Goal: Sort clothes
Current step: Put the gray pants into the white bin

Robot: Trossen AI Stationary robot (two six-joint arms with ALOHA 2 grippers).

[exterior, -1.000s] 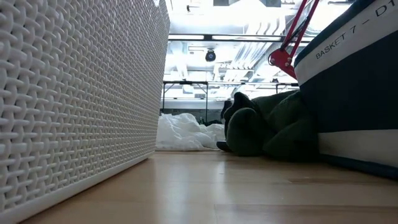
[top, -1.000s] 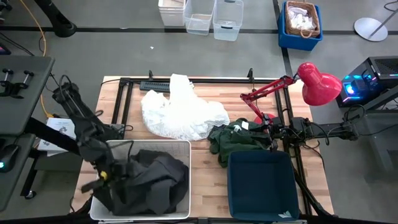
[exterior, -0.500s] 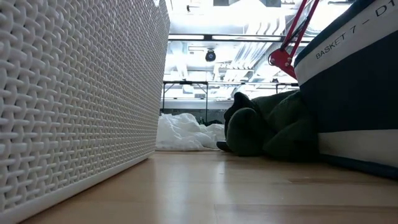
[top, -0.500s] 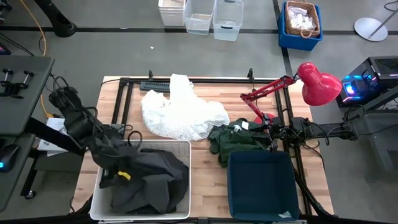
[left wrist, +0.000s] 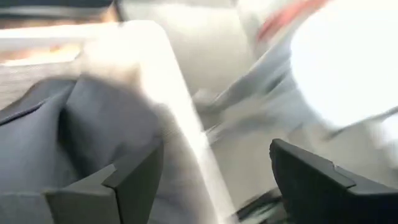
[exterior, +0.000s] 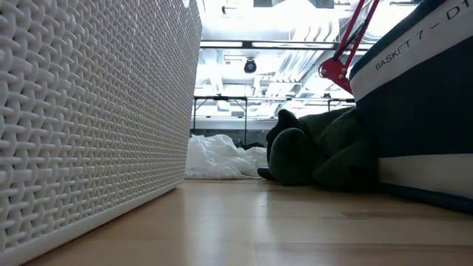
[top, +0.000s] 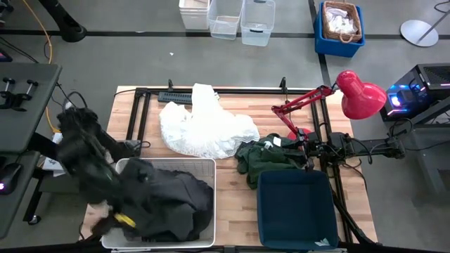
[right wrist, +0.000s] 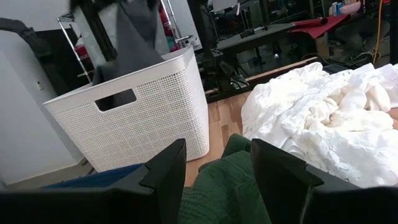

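A dark grey garment (top: 172,204) lies heaped in the white basket (top: 211,165) at the near left, and part of it rises above the rim (right wrist: 140,34). My left gripper (top: 119,218) is open over the basket's left side (left wrist: 214,180). A dark green garment (top: 267,158) lies on the table beside the blue basket. My right gripper (top: 301,150) is open, with its fingers standing apart over the green cloth (right wrist: 221,186). White garments (top: 204,126) lie piled at the far middle. The plaid shirt is out of view. My left gripper's fingers stand wide apart with the basket's rim (left wrist: 180,118) showing between them. The dark grey cloth (left wrist: 56,137) lies along the outer side of one finger (left wrist: 127,183). I cannot tell whether the cloth hangs on that finger. I cannot tell whether my right gripper touches the green garment.
A dark blue basket (top: 295,207) stands at the near right. A red desk lamp (top: 355,95) reaches over the far right. A black frame rail (top: 211,90) runs along the far edge. Clear bins (top: 239,21) and a blue crate (top: 339,28) stand on the floor beyond the table.
My left arm has swung about over the white basket. Its gripper went first toward the table's right, then toward the near left corner, and it is blurred now. The dark grey garment has shifted in the basket and spread toward the basket's far left corner.
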